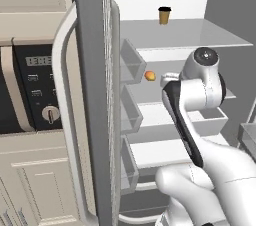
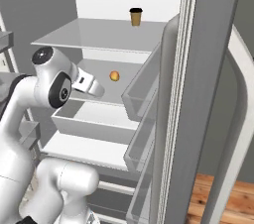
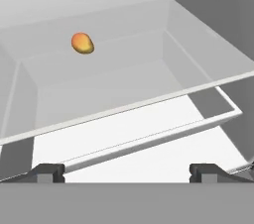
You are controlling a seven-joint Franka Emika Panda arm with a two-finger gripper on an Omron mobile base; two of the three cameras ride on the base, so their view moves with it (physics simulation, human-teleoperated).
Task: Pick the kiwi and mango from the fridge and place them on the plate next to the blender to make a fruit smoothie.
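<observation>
So the fridge (image 1: pixel 95 95) is open, the mango (image 3: pixel 83 43) sits on the middle glass shelf (image 3: pixel 149 64) toward the back left, and the gripper (image 3: pixel 126 172), fingers spread wide and empty, probably needs to reach in and left next.

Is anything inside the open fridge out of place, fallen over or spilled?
Nothing stands out. The mango lies alone on a glass shelf, the paper cup stands upright on the shelf above, and no spill shows in the fridge.
</observation>
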